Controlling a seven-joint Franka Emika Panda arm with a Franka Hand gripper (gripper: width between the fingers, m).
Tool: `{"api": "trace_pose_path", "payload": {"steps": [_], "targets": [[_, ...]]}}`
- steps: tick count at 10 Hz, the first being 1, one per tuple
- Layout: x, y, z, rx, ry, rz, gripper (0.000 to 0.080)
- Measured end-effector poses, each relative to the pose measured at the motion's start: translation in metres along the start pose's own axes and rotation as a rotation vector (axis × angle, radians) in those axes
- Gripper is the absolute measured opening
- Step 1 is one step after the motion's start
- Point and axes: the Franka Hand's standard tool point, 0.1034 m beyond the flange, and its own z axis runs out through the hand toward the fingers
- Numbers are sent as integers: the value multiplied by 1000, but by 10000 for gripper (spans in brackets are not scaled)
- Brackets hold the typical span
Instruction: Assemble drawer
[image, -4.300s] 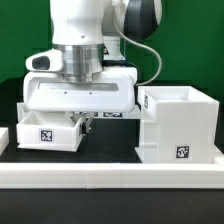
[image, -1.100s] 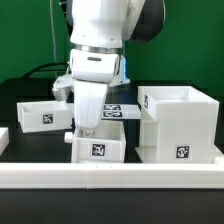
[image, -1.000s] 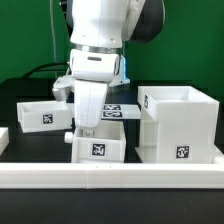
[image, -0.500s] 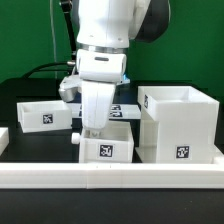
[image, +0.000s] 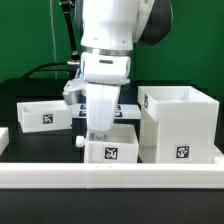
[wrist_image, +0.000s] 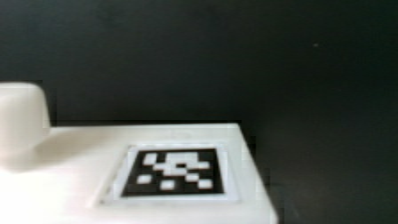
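In the exterior view my gripper reaches down into a small white open-top tray and is shut on its back wall. The tray sits on the black table with its tag facing the front and a small knob on its side. It stands just to the exterior view's left of the tall boxy housing, close to it. A second small tray stands further back on the exterior view's left. The wrist view shows the held tray's tagged face and its knob; my fingertips are out of view there.
A long white rail edges the table's front. The marker board lies flat behind the arm. A white piece shows at the exterior view's left edge. Black table shows between the two trays.
My gripper and the held tray have moved toward the exterior view's right, closer to the housing. The housing and the second tray have not moved.
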Motion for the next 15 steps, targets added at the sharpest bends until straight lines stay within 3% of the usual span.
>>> {"api": "trace_pose_path", "payload": {"steps": [3, 11, 15], "targets": [[7, 3, -1, 0, 4, -10, 42], [-26, 2, 3, 0, 94, -31, 42], [-12, 6, 1, -5, 99, -18, 42]]}}
